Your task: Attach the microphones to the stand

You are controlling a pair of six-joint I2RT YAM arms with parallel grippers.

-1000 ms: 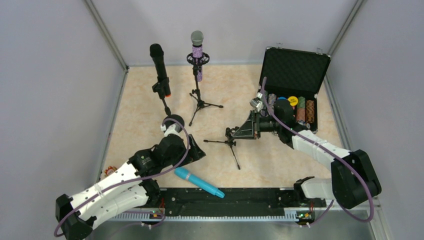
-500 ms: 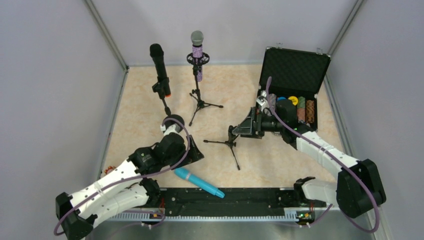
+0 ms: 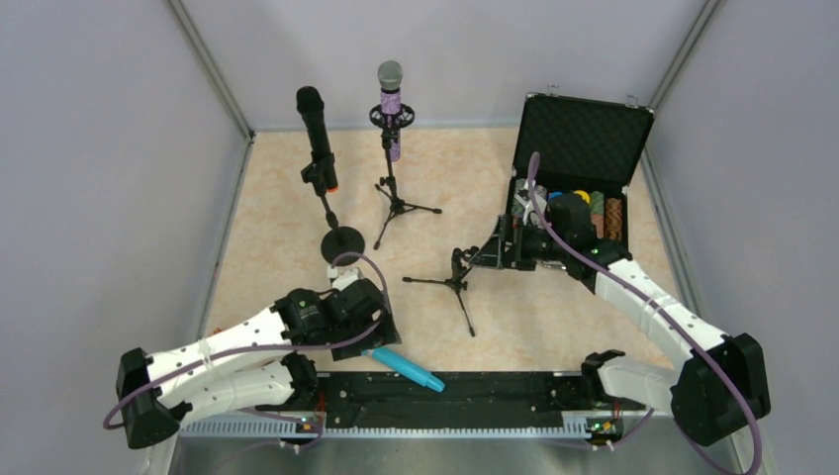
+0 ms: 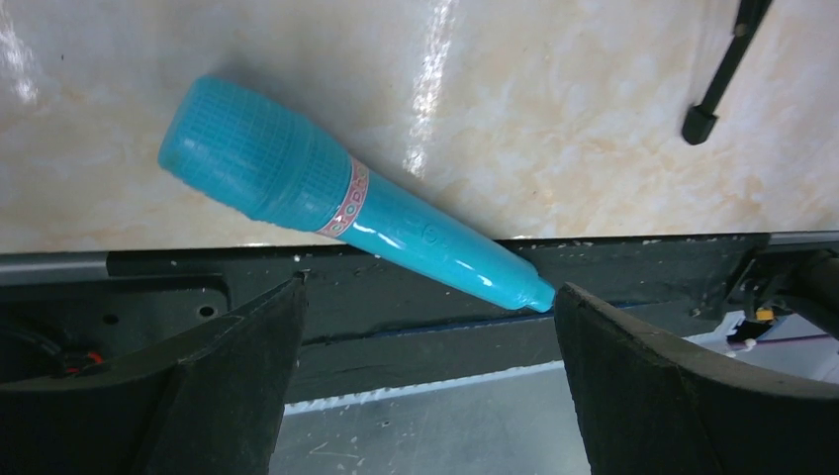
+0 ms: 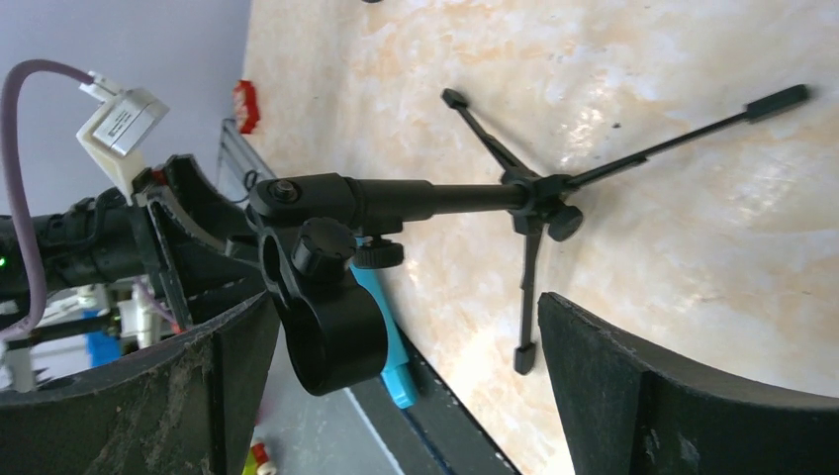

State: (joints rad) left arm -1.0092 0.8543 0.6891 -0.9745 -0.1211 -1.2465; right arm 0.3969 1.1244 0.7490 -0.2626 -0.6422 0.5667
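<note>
Along the near edge of the desk (image 3: 554, 307), the cyan microphone (image 4: 346, 213) is lying on its side, its head resting on the marbled top and its thin tail reaching over the black rail (image 3: 495, 391). The left wrist view is showing a patterned band behind the mesh head, which the top view is too small to give. The left pincer (image 4: 430, 289) is hanging over this microphone with its fingers wide apart, gripping nothing.

Toward the far left corner, the black microphone (image 3: 317, 134) is sitting in the clip of a round-footed stand (image 3: 341, 240). Just right of it, the purple microphone (image 3: 392, 114) is standing upright in a tall tripod stand (image 3: 396, 203). Only the top view is showing these two.

Near the middle of the desk, a short tripod stand (image 3: 455, 282) is carrying no microphone. The right pincer (image 5: 401, 302) is reaching toward its top with fingers spread. The right wrist view is showing the stand's ring clip (image 5: 331, 332) lying between the fingers, close to one; whether it is touching, I cannot tell. By the right edge, an open case (image 3: 584, 139) is holding coloured chips.
</note>
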